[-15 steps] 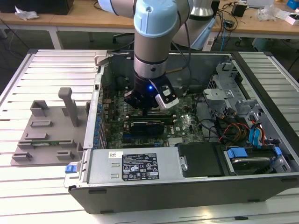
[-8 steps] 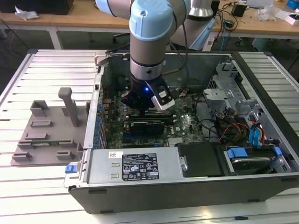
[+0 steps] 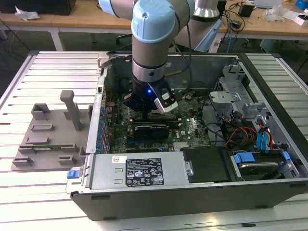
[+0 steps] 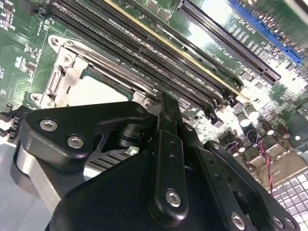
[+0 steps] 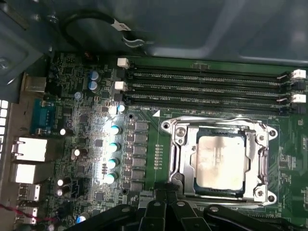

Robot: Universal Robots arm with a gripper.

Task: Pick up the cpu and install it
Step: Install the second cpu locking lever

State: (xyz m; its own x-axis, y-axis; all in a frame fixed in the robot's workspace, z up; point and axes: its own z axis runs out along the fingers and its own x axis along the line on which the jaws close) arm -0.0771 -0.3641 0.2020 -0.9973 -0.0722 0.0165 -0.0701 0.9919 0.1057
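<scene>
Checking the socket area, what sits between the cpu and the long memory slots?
In the first wrist view, the socket's metal frame lies between the cpu and the memory slots.

An open computer case [image 3: 144,185] lies on a slatted metal table [image 3: 48,72]. A grey plastic fixture tray [image 3: 48,139] sits just beside it, toward the exterior view's left. Wooden desks [image 3: 72,21] stand behind.

The cpu [image 5: 220,161] lies in the socket frame [image 5: 179,159] on the motherboard [image 5: 144,144], just beyond the gripper [image 5: 166,204] (memory slots [image 5: 207,86] farther off, behind the socket).
</scene>
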